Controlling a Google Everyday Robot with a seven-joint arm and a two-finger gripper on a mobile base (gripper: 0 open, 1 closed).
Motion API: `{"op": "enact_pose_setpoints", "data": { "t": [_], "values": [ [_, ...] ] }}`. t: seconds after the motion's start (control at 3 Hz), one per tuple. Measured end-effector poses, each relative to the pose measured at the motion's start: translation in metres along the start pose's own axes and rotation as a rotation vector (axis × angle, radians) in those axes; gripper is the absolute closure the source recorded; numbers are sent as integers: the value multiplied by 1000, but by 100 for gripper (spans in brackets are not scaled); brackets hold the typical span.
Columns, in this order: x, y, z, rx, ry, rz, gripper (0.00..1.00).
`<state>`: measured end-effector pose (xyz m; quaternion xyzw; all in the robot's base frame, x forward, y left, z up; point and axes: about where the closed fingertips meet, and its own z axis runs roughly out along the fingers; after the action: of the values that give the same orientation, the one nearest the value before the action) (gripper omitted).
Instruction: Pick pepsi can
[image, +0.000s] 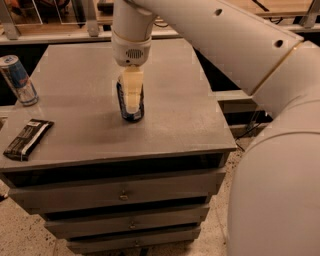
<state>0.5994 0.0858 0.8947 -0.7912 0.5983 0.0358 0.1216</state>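
The pepsi can (131, 116), dark navy blue with white print, stands upright near the middle of the grey cabinet top (190, 100). My gripper (132, 102) hangs straight down from the white wrist (131, 47) and is lowered over the can. Its cream-coloured part covers the can's top and most of its front, so only the can's sides and base show. My large white arm fills the upper right and right side of the view.
A slimmer blue-and-silver can (18, 80) stands at the cabinet's left edge. A dark wrapped snack bar (27, 139) lies at the front left. The cabinet has drawers (122, 192) below. A railing runs behind, and cables (247, 130) lie by the right side.
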Motion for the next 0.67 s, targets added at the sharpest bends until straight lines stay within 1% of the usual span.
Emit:
{"op": "enact_pose_setpoints", "data": {
  "t": [0.33,0.67],
  "values": [
    [-2,-2,2,5,-4,-1,25],
    [-4,0,-1,14,7,-11,49]
  ]
}}
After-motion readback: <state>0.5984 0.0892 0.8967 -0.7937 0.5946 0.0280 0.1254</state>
